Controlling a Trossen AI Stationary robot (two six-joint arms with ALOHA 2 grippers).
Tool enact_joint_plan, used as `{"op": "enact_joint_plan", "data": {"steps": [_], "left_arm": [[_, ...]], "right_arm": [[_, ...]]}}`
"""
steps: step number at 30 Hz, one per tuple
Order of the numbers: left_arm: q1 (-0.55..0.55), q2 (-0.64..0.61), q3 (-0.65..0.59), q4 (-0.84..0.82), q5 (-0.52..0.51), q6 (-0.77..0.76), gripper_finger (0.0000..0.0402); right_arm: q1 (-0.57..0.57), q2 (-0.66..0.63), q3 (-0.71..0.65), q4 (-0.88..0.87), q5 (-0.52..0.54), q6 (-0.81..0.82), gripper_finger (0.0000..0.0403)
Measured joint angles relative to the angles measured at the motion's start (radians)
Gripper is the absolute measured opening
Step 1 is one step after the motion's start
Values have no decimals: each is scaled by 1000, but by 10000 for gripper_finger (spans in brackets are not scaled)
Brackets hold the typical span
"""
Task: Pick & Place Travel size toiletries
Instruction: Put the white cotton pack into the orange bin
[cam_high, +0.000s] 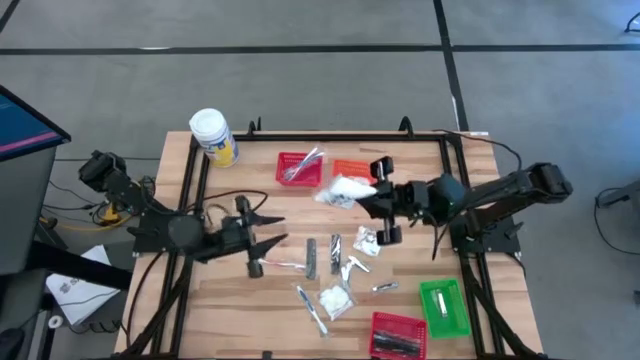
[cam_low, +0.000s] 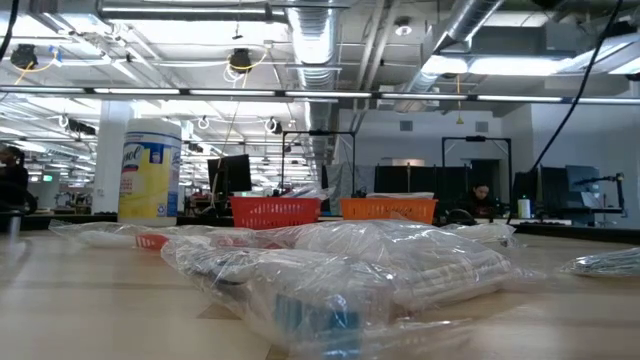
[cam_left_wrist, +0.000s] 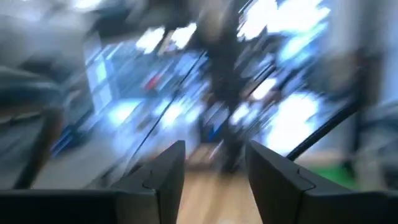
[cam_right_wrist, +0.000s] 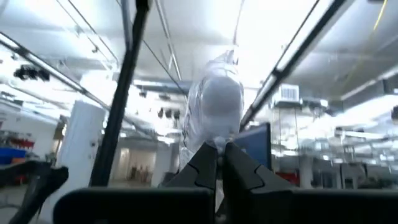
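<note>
While the right arm reaches in level from the worktop's (cam_high: 230, 300) right edge, its right pincer (cam_right_wrist: 216, 155) is clamped on a clear-wrapped white packet (cam_right_wrist: 214, 106), lifted beside the orange plastic basket (cam_high: 352, 168). High over the left side is the left arm, its left pincer (cam_left_wrist: 214, 165) parted narrowly, holding nothing. Other small packets and silver sticks (cam_high: 312, 256) lie scattered mid-worktop.

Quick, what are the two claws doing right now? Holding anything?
Left gripper: open, holding nothing, high over the table.
Right gripper: shut on a clear-wrapped packet, lifted above the table.
</note>
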Motion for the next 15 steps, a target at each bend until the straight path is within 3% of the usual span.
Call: {"op": "enact_joint_plan", "data": {"steps": [3, 7, 11, 15], "left_arm": [[42, 11, 0, 169, 258, 100, 158], [90, 37, 0, 245, 471, 101, 150], [104, 114, -2, 232, 520, 42, 145], [132, 193, -2, 344, 507, 41, 145]], "right_arm": [[36, 53, 0, 98, 1, -30, 1], [78, 143, -3, 209, 1, -86, 1], [93, 189, -3, 266, 5, -127, 1], [93, 196, 15, 252, 10, -134, 1]]}}
